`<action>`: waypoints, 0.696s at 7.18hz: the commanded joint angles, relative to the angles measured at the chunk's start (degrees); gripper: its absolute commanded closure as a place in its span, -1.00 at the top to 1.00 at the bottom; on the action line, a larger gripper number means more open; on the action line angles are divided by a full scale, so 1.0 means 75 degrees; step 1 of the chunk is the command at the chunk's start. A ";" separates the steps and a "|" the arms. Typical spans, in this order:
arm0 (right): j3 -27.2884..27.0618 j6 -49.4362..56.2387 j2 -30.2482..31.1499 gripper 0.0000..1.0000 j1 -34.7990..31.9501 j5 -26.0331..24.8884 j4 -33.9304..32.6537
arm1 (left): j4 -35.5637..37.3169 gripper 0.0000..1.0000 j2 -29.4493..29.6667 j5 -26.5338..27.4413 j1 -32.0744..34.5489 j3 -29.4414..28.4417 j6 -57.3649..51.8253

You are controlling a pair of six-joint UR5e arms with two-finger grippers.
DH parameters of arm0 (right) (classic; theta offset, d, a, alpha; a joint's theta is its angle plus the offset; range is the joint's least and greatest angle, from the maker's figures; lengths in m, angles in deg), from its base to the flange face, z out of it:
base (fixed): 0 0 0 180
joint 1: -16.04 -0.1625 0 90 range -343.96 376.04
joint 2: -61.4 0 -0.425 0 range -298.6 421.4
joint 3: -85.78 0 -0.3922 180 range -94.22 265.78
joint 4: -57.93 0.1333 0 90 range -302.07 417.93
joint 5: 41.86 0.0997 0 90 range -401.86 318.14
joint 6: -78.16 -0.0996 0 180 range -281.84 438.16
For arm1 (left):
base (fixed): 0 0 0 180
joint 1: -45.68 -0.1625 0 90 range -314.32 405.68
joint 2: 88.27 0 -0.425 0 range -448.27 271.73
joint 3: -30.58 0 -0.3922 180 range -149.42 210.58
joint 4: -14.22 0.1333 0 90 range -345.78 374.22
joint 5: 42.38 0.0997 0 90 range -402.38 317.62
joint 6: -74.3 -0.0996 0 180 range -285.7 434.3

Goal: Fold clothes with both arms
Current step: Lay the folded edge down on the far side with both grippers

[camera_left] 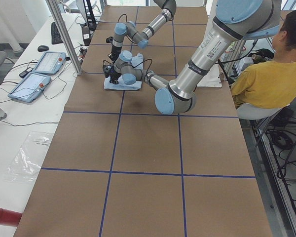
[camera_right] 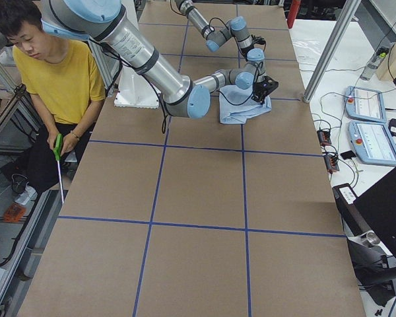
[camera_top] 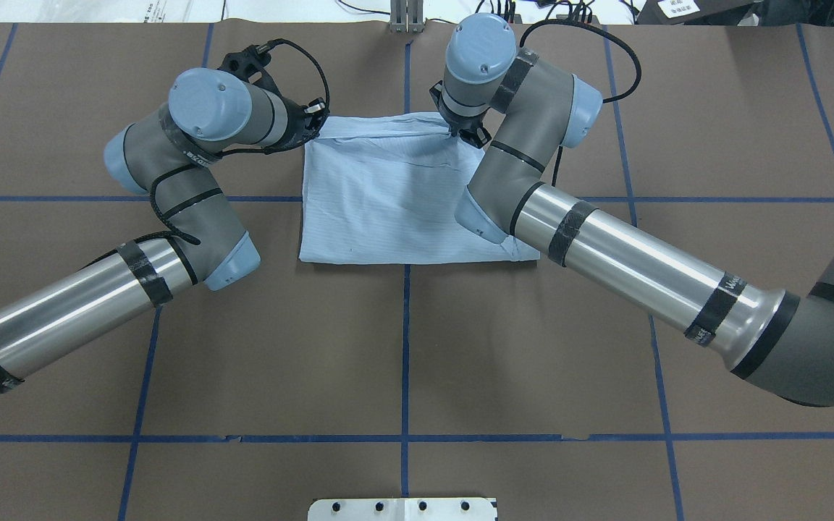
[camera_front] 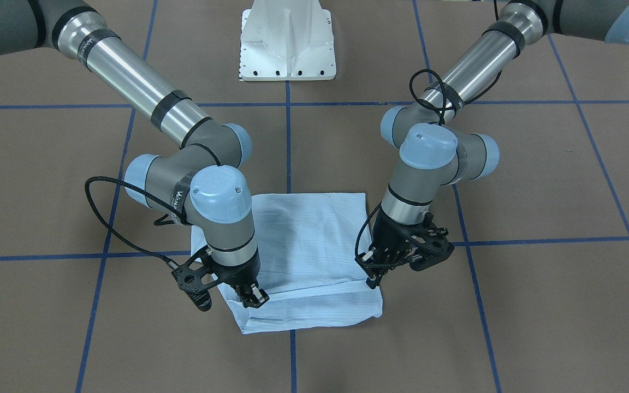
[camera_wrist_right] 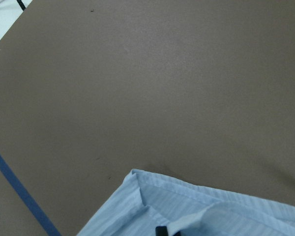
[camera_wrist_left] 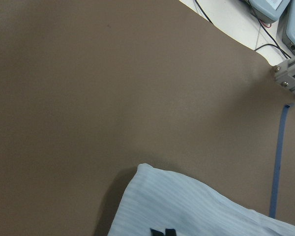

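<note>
You have bright, even light from overhead. Glare streaks the right arm above the right gripper. A soft shadow edges the shirt ahead of the left gripper. Your wrist views blur close to the fingertips and dim at corners

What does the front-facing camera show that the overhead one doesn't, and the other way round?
Only the front-facing view shows the fingertips of the right gripper and the left gripper down on the shirt's layered edge. It also shows more of the white pedestal rather than just a strip. Only the overhead view shows cables on a white surface beyond the table's far edge. Both show the folded light-blue shirt on the brown table with blue tape lines, and a gripper at each end of one edge.
</note>
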 commanded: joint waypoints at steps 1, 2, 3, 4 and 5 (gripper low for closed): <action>0.0041 0.0438 -0.0007 0.98 0.0000 -0.0021 0.0154 | -0.0018 -0.19 0.0018 0.0026 0.0039 -0.0072 -0.0170; 0.0041 0.0906 0.0028 1.00 -0.0035 -0.0010 0.0166 | -0.0076 0.13 0.0007 0.0026 0.0155 -0.0072 -0.0437; 0.0041 0.1236 0.0052 1.00 -0.0221 0.0083 0.0166 | -0.0088 0.14 -0.0005 0.0014 0.0249 -0.0072 -0.0497; -0.0017 0.1726 0.0226 1.00 -0.0559 0.0560 0.0166 | -0.0088 0.14 -0.0005 -0.0021 0.0366 -0.0072 -0.0660; -0.0041 0.2323 0.0460 1.00 -0.0806 0.0739 0.0166 | -0.0146 0.13 -0.0040 -0.0114 0.0541 -0.0060 -0.1126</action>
